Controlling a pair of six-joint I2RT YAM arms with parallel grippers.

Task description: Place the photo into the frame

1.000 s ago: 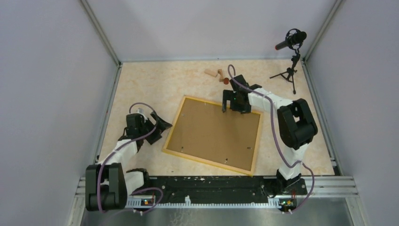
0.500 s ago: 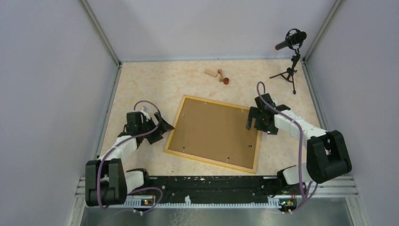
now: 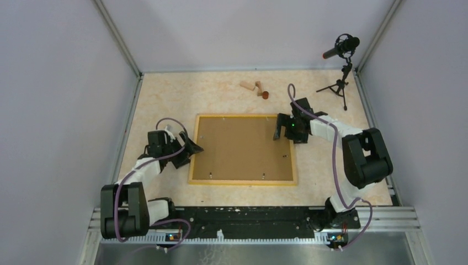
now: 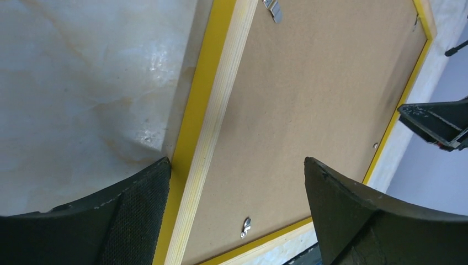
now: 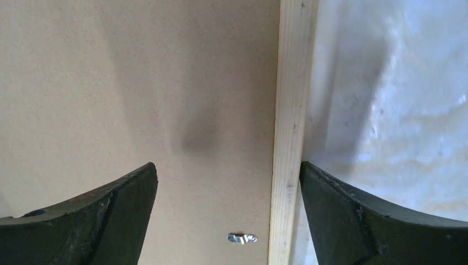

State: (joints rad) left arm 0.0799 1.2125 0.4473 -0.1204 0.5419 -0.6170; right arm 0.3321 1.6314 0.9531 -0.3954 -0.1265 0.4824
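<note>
**Fingers of both grippers apart, each pair astride a rail of the frame**

The fingers [image 4: 132, 221] of the left gripper [image 4: 236, 165] were seen spread wide. One was over the table [image 4: 83, 83] just outside the frame [image 4: 218, 110], the other over the backing board [image 4: 320, 99]. The left rail lay between them, and nothing was clamped. Contact between the outer finger and the rail's yellow edge could not be determined.

The fingers [image 5: 110, 221] of the right gripper [image 5: 226, 165] were likewise apart. One was over the backing board [image 5: 138, 83], the other over bare table beyond the frame's [image 5: 292, 110] right rail.

In the top view the frame [image 3: 243, 181] was recorded lying flat at the centre of the table [image 3: 165, 94], back side up, its rails square to the table edges. The brown backing board [image 3: 240, 146] was seated inside it. The left gripper [image 3: 192, 149] was placed at 9 o'clock of the frame, and the right gripper [image 3: 284, 132] at about 2 o'clock, near the far right corner.

Small metal turn clips [image 4: 246, 225] were noted on the board close to the rails; one clip [image 5: 241, 238] was seen between the right fingers.

At 12 o'clock of the frame, well apart from it, some small wooden pieces [image 3: 251, 86] were noted beside a small red item [image 3: 265, 95]. A microphone [image 3: 342, 47] on a tripod stood at about 2 o'clock of the table.
</note>
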